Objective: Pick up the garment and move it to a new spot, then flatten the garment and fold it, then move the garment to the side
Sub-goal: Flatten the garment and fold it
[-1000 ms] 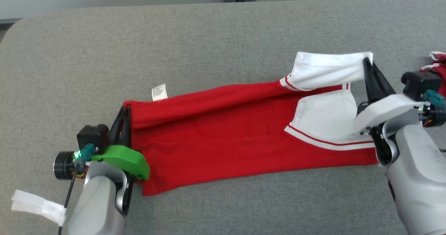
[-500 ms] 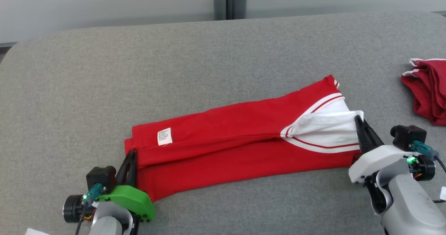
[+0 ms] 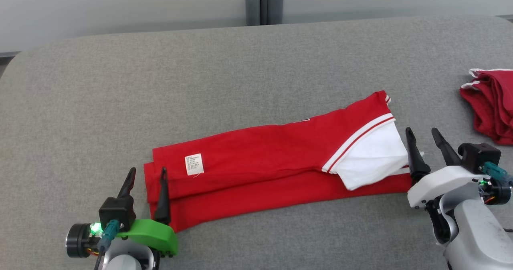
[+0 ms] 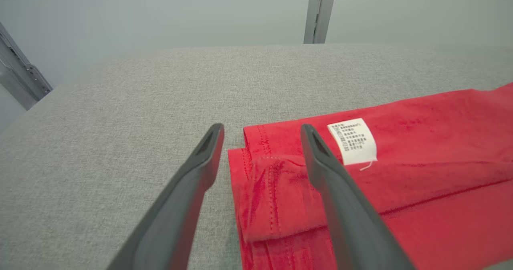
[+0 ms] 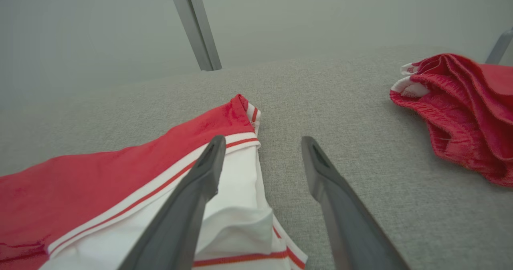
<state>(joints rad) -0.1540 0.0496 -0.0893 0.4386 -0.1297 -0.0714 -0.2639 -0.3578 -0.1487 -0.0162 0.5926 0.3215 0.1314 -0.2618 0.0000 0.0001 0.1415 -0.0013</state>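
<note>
Red garment (image 3: 260, 170) lies folded on grey surface (image 3: 120, 81); both jaws stand wide (gripping nothing) at its ends.

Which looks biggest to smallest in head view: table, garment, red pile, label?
1. table
2. garment
3. red pile, cut off by the right frame edge, so its full extent is unsure
4. label

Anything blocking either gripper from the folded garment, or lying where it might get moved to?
Nothing visible blocks either. The left gripper stands open at the left end of the garment, the right gripper open beside its white end. A red bundle lies farther right on the table.
</note>
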